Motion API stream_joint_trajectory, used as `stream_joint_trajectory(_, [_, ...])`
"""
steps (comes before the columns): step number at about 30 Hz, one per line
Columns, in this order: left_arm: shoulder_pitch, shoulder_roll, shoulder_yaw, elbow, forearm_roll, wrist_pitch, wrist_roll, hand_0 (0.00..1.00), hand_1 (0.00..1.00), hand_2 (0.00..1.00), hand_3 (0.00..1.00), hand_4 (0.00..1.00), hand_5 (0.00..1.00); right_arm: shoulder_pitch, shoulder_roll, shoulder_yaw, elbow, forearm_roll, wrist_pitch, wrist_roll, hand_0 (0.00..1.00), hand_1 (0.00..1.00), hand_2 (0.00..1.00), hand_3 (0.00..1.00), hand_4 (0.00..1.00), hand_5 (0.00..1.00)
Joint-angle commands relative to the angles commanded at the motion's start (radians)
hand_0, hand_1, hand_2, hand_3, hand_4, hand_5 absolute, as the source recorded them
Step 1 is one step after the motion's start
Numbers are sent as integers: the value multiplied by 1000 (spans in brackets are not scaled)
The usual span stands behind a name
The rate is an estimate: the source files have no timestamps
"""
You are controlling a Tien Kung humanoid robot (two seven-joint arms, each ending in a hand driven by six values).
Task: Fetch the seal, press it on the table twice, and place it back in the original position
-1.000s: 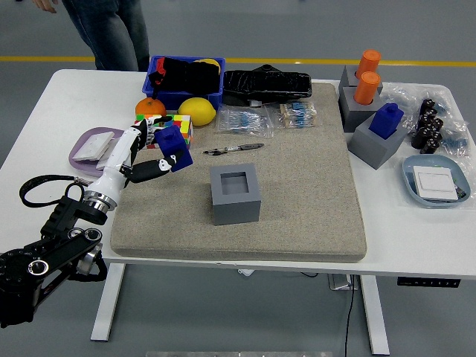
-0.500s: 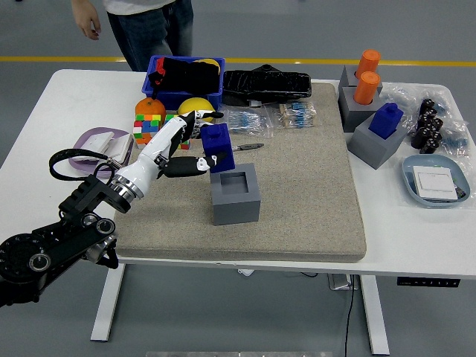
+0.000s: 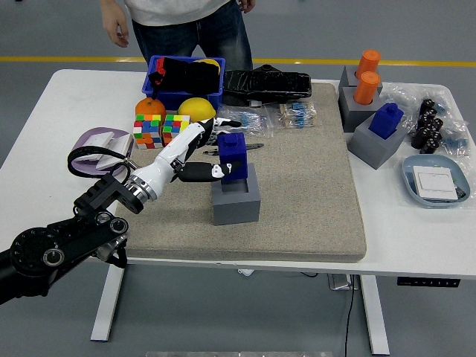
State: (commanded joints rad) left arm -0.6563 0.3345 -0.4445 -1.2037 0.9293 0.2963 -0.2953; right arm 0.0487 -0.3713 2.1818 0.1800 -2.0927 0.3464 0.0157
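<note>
A blue seal (image 3: 233,155) stands upright over the opening of a grey square holder (image 3: 235,198) on the beige mat (image 3: 297,193). My left hand (image 3: 210,152) reaches in from the lower left and grasps the seal, thumb on its lower left side and fingers around its top. The seal's base is not yet down inside the holder. The right arm is out of view.
A second blue seal (image 3: 387,120) sits in a grey holder at right, by two orange seals (image 3: 367,76). Behind my hand lie a Rubik's cube (image 3: 162,129), orange, lemon (image 3: 196,110), pen, blue bin (image 3: 184,79) and black bag. A person stands at the far side.
My left hand carried the blue seal rightwards from the mat's left edge to directly over the grey holder. The person at the far side walked to the right.
</note>
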Motion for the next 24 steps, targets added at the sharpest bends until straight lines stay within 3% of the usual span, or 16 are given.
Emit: stream_joint_trajectory(24, [5,-27,50,36,-29,28,-35,666,509,541,788,637,2,-5,1,-21,0,6,-1,0,923,824,831,854,998,816])
